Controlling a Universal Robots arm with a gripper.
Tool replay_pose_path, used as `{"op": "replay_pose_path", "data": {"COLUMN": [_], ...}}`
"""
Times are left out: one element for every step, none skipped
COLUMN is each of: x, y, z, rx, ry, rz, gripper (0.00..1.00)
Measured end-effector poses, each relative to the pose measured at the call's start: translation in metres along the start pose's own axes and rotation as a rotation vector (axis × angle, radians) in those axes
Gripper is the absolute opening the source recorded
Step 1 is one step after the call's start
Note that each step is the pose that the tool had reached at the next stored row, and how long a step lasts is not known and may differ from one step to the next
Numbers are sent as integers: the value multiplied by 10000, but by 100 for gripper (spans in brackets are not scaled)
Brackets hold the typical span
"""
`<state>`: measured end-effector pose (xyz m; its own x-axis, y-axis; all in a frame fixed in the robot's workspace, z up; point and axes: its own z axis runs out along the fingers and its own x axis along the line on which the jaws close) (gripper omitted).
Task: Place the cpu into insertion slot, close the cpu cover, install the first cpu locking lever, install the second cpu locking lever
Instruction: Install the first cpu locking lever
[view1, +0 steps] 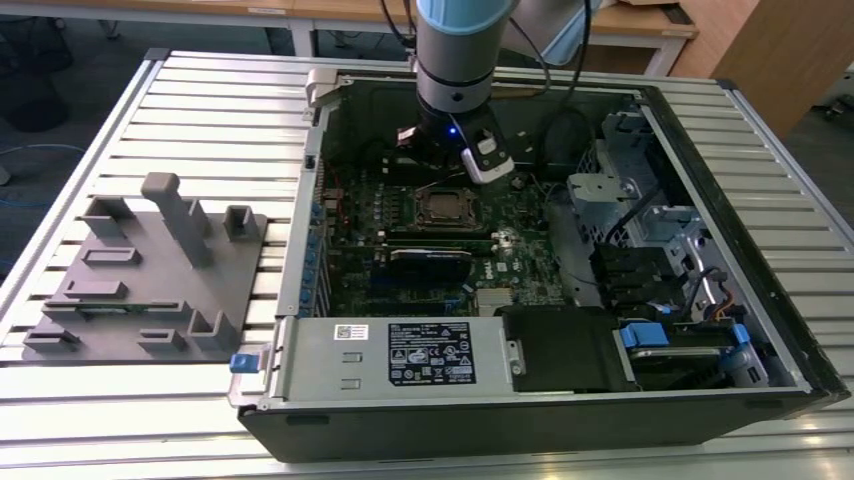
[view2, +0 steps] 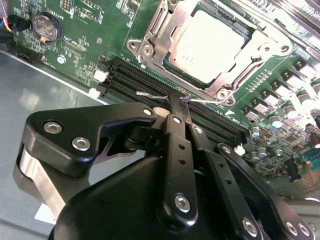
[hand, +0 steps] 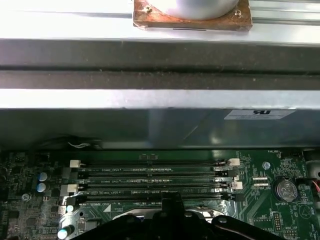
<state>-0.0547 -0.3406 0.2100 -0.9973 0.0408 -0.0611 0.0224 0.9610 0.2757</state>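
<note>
**Exterior view:** A Universal Robots arm (view1: 461, 50) reaches down into an open desktop computer case (view1: 534, 430) lying on a slatted metal table (view1: 200, 100). Its gripper (view1: 447, 165) hangs close by the insertion slot (view1: 416, 207) on the green motherboard (view1: 534, 270). A grey moulded fixture (view1: 147, 270) sits on the table at the exterior view's left, close beside the case.

**Second wrist view:** The cpu (view2: 207, 42), a flat square with a dull pale-silver top, lies seated in the insertion slot (view2: 142, 50). The cpu cover (view2: 252, 55), a thin silver frame, lies flat over its edges, and the chip's top shows through the central window. The gripper (view2: 179, 102) has its black fingers pressed together with no gap between them, their tips over the long black memory slots (view2: 135, 80) just beside the socket. A thin silver rod (view2: 150, 94) crosses right at the tips; whether they pinch it cannot be told. A coin cell (view2: 46, 27) sits well apart.

**First wrist view:** The parallel memory slots (hand: 155, 177) run below the grey case wall (hand: 150, 127), with the coin cell (hand: 286, 189) beside them.
</note>
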Motion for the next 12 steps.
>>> {"op": "replay_pose_path", "data": {"x": [0,0,1,1,1,2,2,2,2,2,2,2], "y": [-1,-2,-3,-4,-5,-6,-7,-9,-10,-11,-12,-12], "z": [4,7,10,14,18,22,25,29,33,36,40,43], "rx": [8,12,15,20,24,29,35,41,47,54,59,62], "ry": [-14,-25,-38,-57,-77,-102,-127,-154,-180,-205,-228,-247], "rz": [42,81,124,187,259,343,431,522,613,702,781,850], "gripper": [10,10,10,10,10,10,10,10,10,10,10,10]}}
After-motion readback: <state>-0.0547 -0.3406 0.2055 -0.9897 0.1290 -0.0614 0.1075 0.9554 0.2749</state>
